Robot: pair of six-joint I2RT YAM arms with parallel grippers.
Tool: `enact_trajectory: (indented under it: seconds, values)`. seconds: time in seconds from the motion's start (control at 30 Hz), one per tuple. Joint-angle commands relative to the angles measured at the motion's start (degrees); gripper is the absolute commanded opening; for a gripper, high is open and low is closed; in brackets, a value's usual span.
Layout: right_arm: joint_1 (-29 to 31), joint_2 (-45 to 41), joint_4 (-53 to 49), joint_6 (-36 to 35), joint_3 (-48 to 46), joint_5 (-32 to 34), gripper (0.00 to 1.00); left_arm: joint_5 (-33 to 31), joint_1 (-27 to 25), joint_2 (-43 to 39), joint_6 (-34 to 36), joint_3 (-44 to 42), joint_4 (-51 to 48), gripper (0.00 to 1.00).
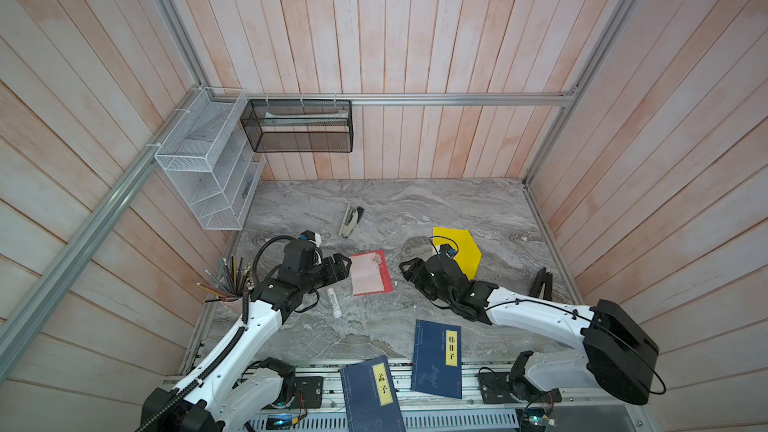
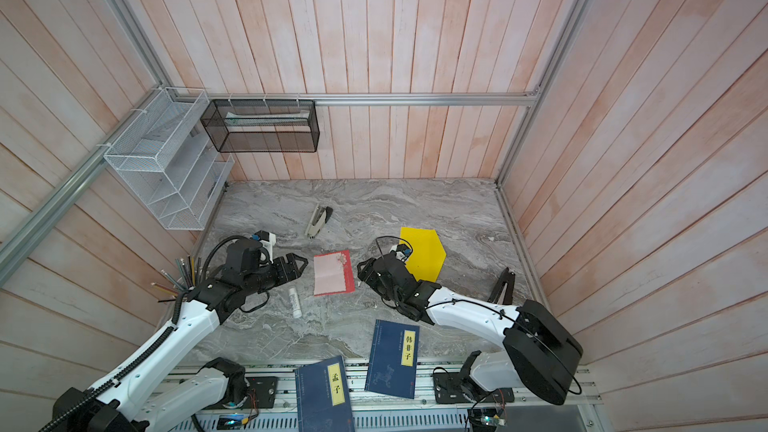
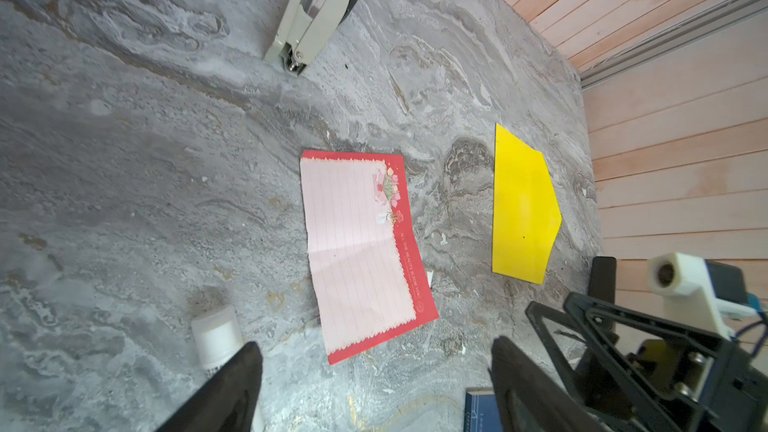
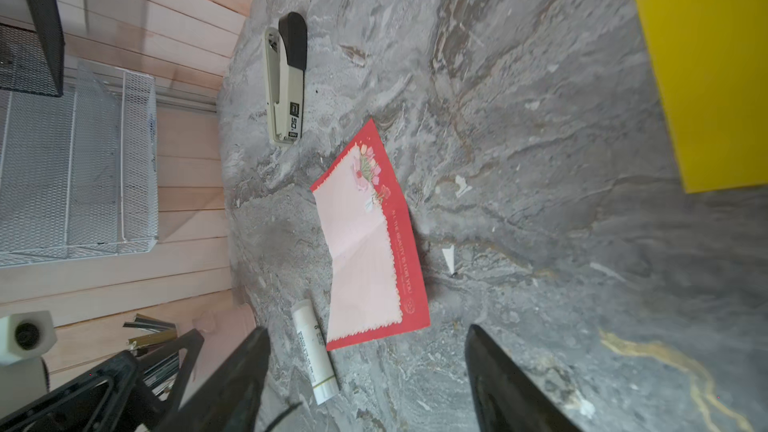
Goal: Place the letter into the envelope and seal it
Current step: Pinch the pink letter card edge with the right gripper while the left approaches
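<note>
Thin and limp, the letter (image 1: pixel 370 274) was judged best pinched at an edge; left gripper (image 1: pixel 345 265) and right gripper (image 1: pixel 405 273) jaws were seen open, empty.

Pink lined letter (image 1: pixel 370 274), red-edged, creased, lying flat, yellow envelope (image 1: pixel 464 249) flat nearby, apart

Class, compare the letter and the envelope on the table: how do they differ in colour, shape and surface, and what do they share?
The letter is pink with a red border; the envelope is plain yellow. The letter is rectangular; the envelope tapers at one end. The letter shows a fold crease; the envelope looks smooth. Both are thin paper lying on the table.
</note>
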Motion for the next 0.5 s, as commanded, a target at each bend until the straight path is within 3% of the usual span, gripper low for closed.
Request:
enact_trajectory:
  seconds: [0.0,0.47]
  values:
    - [1.7,3.07,5.21,6.5,0.35,-1.26,0.73,1.51,-0.36,-1.09,-1.26,-0.55,0.28,0.88]
    - [4.83,14.68,11.73,11.67,0.54,-2.81,0.62,1.73,-1.15,-1.42,-0.65,-0.96,0.17,0.88]
